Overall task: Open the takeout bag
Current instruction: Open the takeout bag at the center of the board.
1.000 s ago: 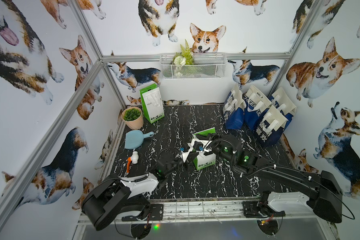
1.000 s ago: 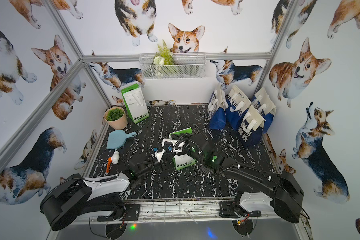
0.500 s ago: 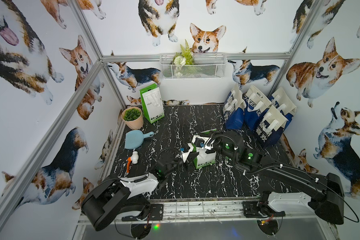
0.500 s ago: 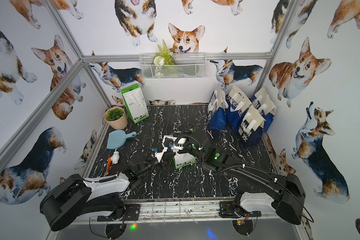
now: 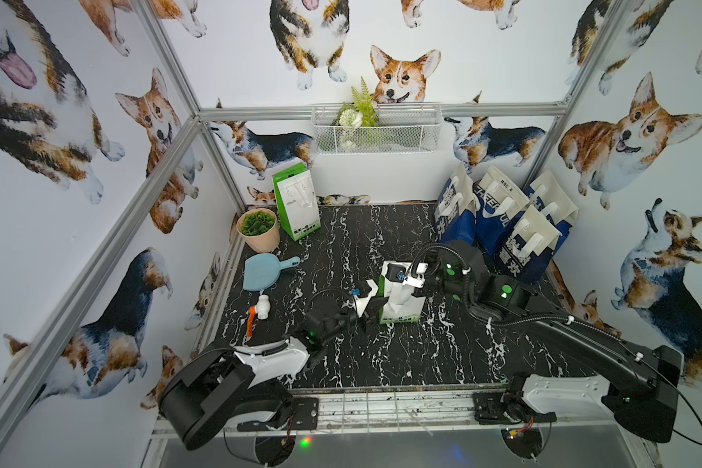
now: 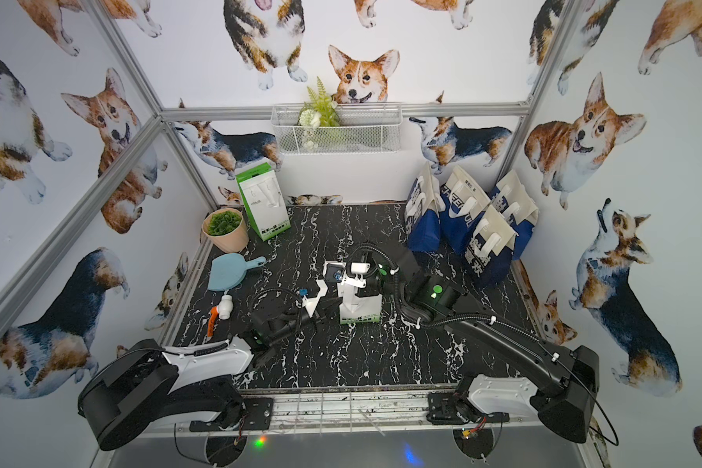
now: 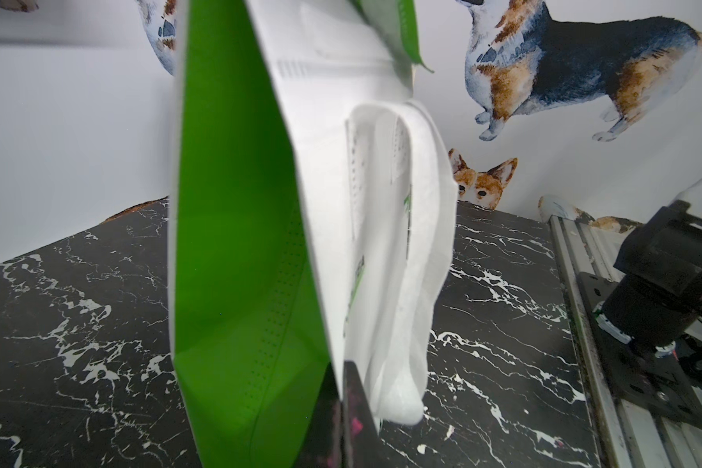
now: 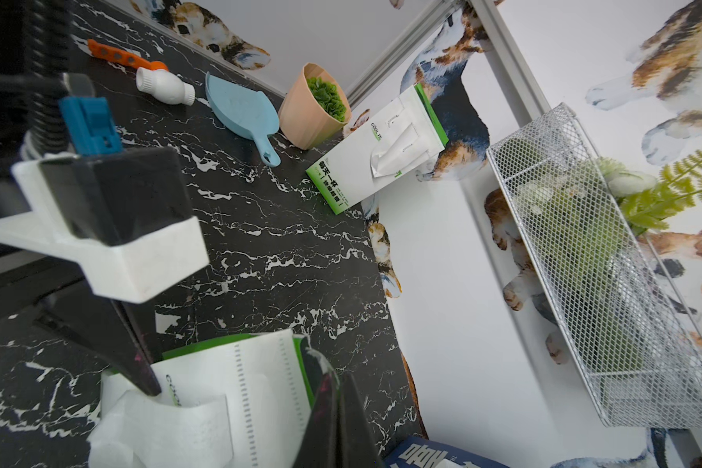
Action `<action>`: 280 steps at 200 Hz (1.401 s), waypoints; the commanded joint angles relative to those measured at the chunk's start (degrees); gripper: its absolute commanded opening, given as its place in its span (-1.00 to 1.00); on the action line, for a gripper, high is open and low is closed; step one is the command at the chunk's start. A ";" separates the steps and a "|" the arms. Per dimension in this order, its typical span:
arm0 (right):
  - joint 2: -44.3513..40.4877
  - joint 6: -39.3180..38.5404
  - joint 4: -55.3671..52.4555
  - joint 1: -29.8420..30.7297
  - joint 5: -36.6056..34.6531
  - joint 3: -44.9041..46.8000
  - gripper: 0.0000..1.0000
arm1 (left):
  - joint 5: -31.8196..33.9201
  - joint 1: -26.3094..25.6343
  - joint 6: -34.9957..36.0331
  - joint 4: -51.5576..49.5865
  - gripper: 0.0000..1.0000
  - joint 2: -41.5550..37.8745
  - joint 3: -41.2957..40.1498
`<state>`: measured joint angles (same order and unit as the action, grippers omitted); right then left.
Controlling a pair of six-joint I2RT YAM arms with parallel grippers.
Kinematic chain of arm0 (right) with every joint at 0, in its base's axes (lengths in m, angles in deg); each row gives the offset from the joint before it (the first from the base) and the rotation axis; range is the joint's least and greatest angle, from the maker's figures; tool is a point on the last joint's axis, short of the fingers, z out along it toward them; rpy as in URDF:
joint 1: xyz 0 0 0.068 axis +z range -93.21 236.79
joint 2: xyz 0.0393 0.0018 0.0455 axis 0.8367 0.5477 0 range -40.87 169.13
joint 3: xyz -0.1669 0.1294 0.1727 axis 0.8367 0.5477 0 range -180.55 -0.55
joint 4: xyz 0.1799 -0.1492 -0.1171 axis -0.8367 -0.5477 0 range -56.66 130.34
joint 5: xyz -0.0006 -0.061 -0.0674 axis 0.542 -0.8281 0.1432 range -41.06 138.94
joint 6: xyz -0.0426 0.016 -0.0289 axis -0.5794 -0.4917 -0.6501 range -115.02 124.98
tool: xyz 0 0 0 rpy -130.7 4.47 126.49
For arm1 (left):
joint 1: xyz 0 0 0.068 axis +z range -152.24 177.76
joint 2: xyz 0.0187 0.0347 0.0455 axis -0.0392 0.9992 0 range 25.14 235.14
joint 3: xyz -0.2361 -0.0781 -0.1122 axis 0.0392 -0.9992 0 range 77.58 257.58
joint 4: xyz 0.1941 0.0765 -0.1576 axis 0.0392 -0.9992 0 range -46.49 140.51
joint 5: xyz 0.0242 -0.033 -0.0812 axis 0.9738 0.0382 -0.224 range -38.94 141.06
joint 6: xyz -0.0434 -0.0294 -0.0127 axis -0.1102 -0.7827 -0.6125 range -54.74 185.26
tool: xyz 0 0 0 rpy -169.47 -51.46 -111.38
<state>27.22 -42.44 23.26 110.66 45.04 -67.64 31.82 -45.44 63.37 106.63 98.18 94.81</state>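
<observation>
"COOLTE" is printed on the spare green bag (image 8: pixel 375 150) at 11 o'clock, and the blue bags (image 5: pixel 503 227) at 2 o'clock read "CHEER". A plant pot (image 5: pixel 259 229), scoop (image 5: pixel 262 273) and white bottle (image 5: pixel 263 308) sit toward 9. The takeout bag (image 5: pixel 400 302) stands upright mid-table. The left gripper (image 7: pixel 348 389), reaching low from 7, pinches its front panel. The right gripper (image 8: pixel 335 393), reaching from 4, pinches its top rim.

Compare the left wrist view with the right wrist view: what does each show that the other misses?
Only the left wrist view shows the green side of the takeout bag at length, and a black arm base on the metal rail. Only the right wrist view shows the blue dustpan, potted plant, second green-and-white bag, white valve and wire basket. Both show the takeout bag and the black marble table.
</observation>
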 commanded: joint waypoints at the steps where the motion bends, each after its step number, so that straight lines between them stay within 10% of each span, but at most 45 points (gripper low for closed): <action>1: 0.76 -2.06 -3.35 -0.33 2.15 -3.17 -1.00 | -0.26 -0.12 1.01 1.36 -1.00 0.35 0.46; 280: 16.53 -10.49 -32.59 -2.20 4.86 -32.60 -1.00 | 0.52 -0.38 2.64 -2.98 -1.00 -1.25 1.09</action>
<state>43.27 -50.81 -10.31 108.71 49.59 -98.20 31.95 -45.77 64.85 104.86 97.30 95.75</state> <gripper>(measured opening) 0.049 0.052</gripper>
